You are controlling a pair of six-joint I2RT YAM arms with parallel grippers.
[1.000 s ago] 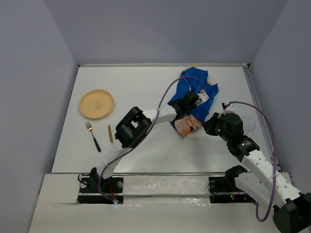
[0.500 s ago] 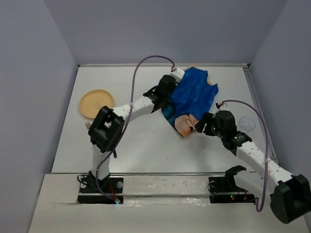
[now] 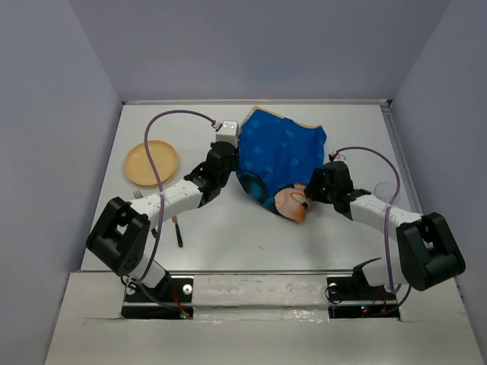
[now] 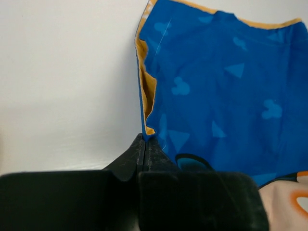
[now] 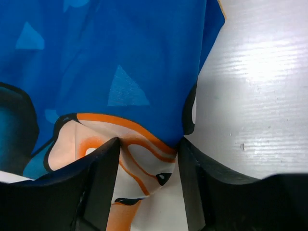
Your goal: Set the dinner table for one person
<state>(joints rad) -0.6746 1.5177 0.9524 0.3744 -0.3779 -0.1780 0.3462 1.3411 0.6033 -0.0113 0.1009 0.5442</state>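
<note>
Where the lavender-grey walls [image 3: 68, 152] enclose it, the white bench [image 3: 251, 228] fills the whole floor of the top view and carries everything. On its far-centre area lies a blue placemat [image 3: 281, 148] (cartoon face at the near corner), with part of its left edge folded to show orange backing. Left pincer [image 4: 145, 140]: jaws together, clamped on that left edge. Right pincer [image 5: 147, 144]: jaws apart, straddling the placemat's near right edge, cloth between them. Left of the placemat, well apart from it, sits a yellow plate [image 3: 151, 163]. Fork [image 3: 139, 196] tines show just on the near side of the plate, beside the left arm [image 3: 175, 199].
</note>
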